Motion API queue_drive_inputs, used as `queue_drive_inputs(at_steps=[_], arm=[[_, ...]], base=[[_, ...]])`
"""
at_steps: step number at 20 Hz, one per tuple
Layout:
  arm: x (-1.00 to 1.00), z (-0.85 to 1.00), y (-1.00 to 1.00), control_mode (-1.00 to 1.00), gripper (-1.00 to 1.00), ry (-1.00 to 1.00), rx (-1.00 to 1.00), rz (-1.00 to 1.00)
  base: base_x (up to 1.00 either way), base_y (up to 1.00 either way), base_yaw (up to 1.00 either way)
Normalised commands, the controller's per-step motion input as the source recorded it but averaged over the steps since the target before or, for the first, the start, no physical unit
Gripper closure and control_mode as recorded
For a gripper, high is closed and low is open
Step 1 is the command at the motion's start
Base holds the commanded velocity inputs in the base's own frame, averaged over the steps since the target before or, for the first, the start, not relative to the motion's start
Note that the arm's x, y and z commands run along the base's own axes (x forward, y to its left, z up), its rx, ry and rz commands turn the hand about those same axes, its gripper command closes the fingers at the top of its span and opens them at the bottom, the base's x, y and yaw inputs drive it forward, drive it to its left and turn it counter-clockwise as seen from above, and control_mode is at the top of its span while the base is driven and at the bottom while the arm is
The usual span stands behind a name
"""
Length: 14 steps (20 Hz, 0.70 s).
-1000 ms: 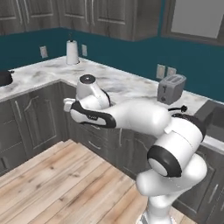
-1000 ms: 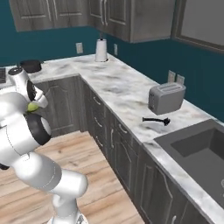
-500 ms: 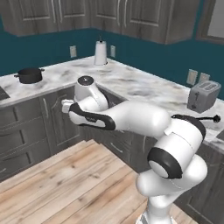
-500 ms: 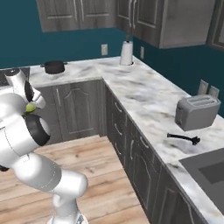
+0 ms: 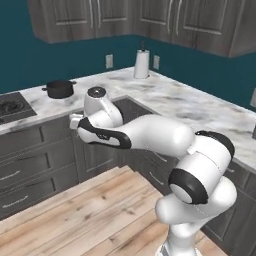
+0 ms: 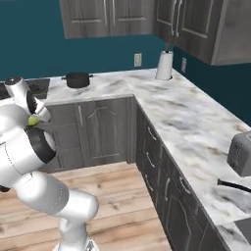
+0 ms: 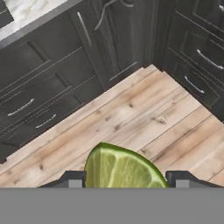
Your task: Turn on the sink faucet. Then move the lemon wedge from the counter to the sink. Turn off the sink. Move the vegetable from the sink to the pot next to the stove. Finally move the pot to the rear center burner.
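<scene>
A yellow-green lemon wedge (image 7: 120,168) sits between my gripper's (image 7: 124,180) two fingertips (image 7: 72,180), so the gripper is shut on it. From the right base camera the wedge (image 6: 33,120) shows at the hand, held in front of the lower cabinets and above the wooden floor. A small black pot (image 5: 59,88) (image 6: 77,79) stands on the marble counter (image 5: 175,100) (image 6: 181,112) beside the black stove (image 5: 12,107) (image 6: 38,86). My hand (image 5: 76,121) hangs above the floor, a short way in front of the pot. The sink and its faucet are out of view.
A paper towel roll (image 5: 142,64) (image 6: 164,65) stands in the counter's back corner. A grey toaster (image 6: 241,153) and a black dish brush (image 6: 235,186) lie far right. Dark cabinet fronts (image 7: 52,87) line the counter, with wooden floor (image 5: 75,215) below.
The whole picture has swung: the base has turned left on the spot, bringing the pot and stove into view and pushing the toaster to the right. The wedge stays gripped.
</scene>
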Motion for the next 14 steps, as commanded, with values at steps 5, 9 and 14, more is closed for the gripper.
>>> queue_drive_inputs(at_steps=[5,9,14], arm=[[0.00,0.00,0.00,1.00,1.00,0.00,0.00,0.00],[0.00,0.00,0.00,1.00,1.00,0.00,0.00,0.00],[0.00,0.00,0.00,1.00,1.00,0.00,0.00,0.00]], base=[[0.64,0.09,0.22],[0.59,0.05,0.23],[0.65,0.02,0.23]])
